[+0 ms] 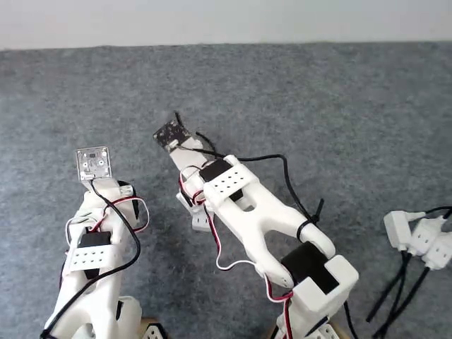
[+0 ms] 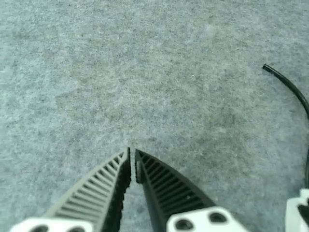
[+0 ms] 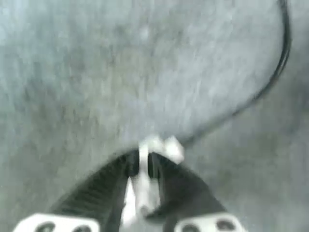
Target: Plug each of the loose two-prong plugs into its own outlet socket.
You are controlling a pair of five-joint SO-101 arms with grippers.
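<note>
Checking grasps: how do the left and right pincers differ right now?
The left pincer grips nothing; the right pincer is shut on a white plug. The left pincer's tips nearly meet; the right pincer's sit parted by the plug. Both are dark and tapered.

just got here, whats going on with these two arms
The right gripper is shut on what looks like a white plug, its black cord trailing off over the grey carpet; that view is blurred. The left gripper is shut and empty above bare carpet. A cluster of white connectors with black cords lies off to the right in the high view, apart from both arms.
</note>
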